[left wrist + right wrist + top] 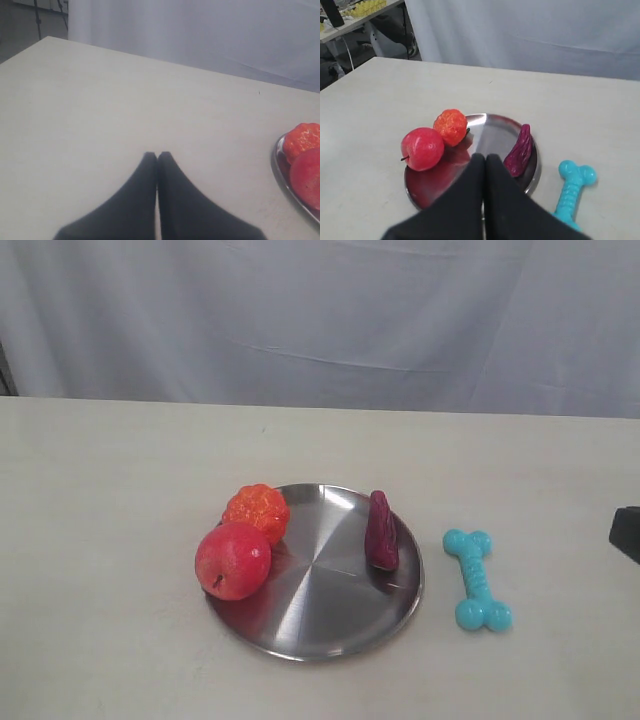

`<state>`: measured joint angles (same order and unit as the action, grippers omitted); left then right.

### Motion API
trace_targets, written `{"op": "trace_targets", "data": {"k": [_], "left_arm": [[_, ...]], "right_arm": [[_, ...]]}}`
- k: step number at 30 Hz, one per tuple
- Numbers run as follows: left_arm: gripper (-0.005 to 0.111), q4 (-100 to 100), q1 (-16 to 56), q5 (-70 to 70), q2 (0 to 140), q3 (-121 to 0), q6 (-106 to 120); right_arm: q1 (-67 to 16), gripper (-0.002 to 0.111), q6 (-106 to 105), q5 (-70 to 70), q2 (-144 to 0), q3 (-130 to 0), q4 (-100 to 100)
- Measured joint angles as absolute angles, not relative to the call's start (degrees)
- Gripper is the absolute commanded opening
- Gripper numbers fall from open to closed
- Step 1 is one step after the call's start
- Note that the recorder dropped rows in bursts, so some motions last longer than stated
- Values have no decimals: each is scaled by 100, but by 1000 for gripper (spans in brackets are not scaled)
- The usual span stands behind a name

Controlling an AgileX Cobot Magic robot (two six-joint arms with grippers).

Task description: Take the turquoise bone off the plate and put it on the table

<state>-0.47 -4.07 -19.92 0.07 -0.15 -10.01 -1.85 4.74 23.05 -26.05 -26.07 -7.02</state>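
The turquoise bone lies flat on the beige table, just right of the steel plate and apart from its rim. It also shows in the right wrist view as the bone beside the plate. My right gripper is shut and empty, held high, well to the right of the plate; only a dark corner of that arm shows at the exterior view's right edge. My left gripper is shut with nothing in it, over bare table left of the plate.
On the plate sit a red apple, an orange knobbly fruit and a dark purple piece. A white curtain backs the table. Shelving and cables stand beyond the table's corner.
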Motion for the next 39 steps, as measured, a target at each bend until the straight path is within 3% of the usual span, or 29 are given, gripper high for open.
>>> {"op": "trace_targets", "data": {"k": [5,15,25,39], "left_arm": [[0,-47,-407,-1992,7,-15,-1001],[0,-47,-407,-1992,7,-15,-1001],[0,-47,-407,-1992,7,-15,-1001],[0,-47,-407,-1992,7,-15,-1001]], "right_arm": [[-49,0,428,2040,-2329,-2558,-634],[1392,0,428,1457,-1412,-1560,-634],[1453,0,428,371,-983,-351,-634],[1498,0,428,381,-40,-15,-456]]}}
